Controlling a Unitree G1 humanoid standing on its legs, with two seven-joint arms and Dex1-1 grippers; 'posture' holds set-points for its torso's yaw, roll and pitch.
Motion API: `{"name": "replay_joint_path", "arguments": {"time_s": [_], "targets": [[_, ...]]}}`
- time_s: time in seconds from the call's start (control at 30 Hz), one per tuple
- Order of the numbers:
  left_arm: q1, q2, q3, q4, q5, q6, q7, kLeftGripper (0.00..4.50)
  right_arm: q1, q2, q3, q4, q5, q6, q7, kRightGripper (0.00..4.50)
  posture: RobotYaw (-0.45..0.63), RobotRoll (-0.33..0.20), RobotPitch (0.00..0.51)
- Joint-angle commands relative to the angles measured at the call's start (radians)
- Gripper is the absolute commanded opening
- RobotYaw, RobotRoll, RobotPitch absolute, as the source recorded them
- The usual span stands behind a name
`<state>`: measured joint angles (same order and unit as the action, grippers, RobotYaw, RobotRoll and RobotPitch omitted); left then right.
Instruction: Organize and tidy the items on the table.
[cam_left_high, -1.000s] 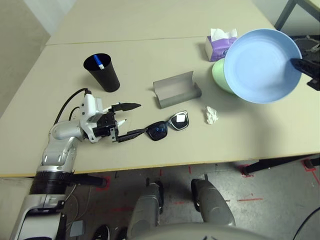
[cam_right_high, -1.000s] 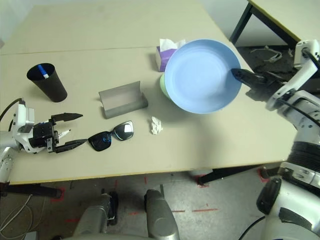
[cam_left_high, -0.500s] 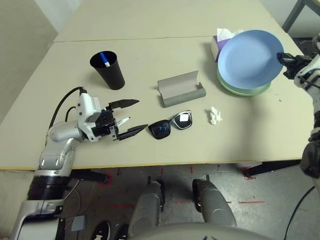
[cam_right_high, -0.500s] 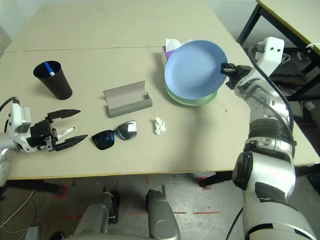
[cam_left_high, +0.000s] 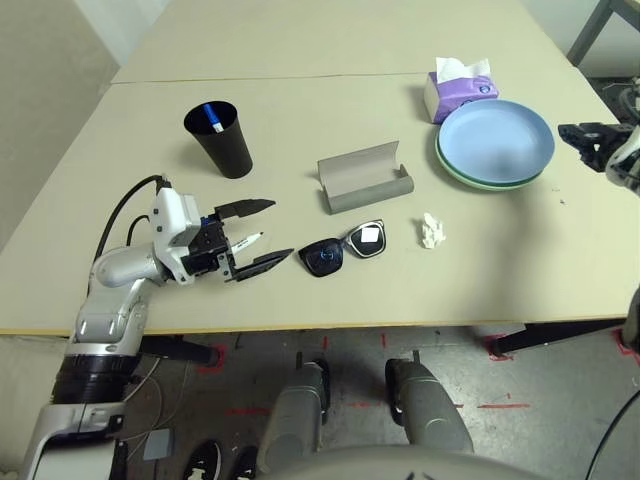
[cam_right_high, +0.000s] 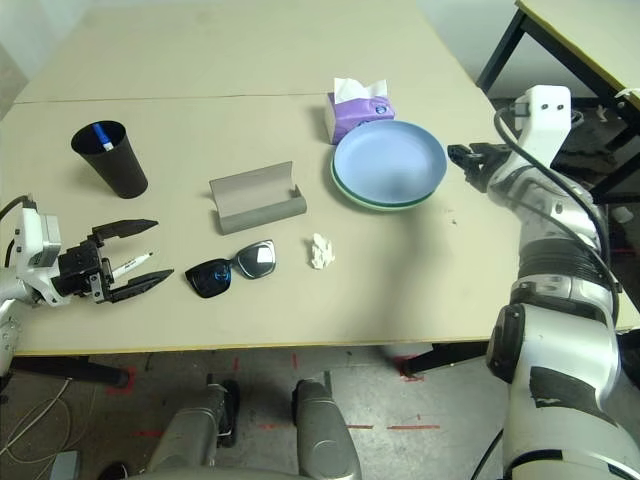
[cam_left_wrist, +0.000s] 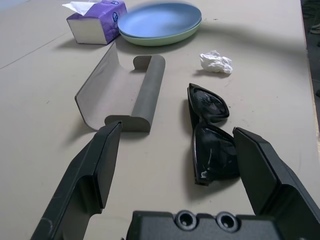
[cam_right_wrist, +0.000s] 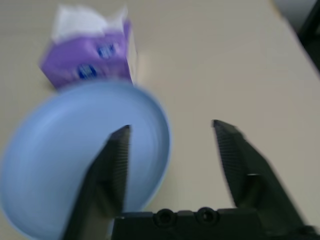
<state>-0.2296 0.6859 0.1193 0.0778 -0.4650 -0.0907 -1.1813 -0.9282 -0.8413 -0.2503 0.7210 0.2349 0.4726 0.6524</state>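
Note:
The light-blue plate (cam_left_high: 497, 140) lies flat on the light-green plate (cam_left_high: 470, 176) at the table's right, beside my open right gripper (cam_right_high: 463, 159), which is just off its rim. My left gripper (cam_left_high: 272, 230) stands open near the front left, with a white marker (cam_left_high: 243, 241) lying on the table between its fingers. The black sunglasses (cam_left_high: 342, 250) lie just right of it. Behind them is the open grey glasses case (cam_left_high: 362, 178). A crumpled tissue (cam_left_high: 431, 231) lies further right. Another marker (cam_left_high: 213, 120) stands in a black cup (cam_left_high: 222, 140).
A purple tissue box (cam_left_high: 459, 88) stands behind the plates. A seam (cam_left_high: 300, 78) crosses the beige table at the back. The table's front edge (cam_left_high: 400, 325) runs close to the sunglasses and my left arm. A dark table frame (cam_right_high: 500, 40) stands beyond the right side.
My right gripper has opened and let go of the light-blue plate, which went from tilted in the air to flat on the green plate. The left arm has not moved.

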Motion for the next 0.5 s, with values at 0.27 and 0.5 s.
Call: {"name": "replay_joint_path", "arguments": {"time_s": [0.27,0.5], "targets": [[-0.042,0.0,-0.027,0.044,-0.001,-0.002,-0.07,4.5,0.411,-0.17,0.028,-0.672,0.262,0.45,0.36,4.49,-0.25,0.0,0.211],[-0.02,0.019,-0.042,0.011,-0.05,0.089,-0.148,4.5,0.686,-0.199,0.157,-0.903,0.222,0.303,0.461,4.49,-0.26,0.0,0.217]]}}
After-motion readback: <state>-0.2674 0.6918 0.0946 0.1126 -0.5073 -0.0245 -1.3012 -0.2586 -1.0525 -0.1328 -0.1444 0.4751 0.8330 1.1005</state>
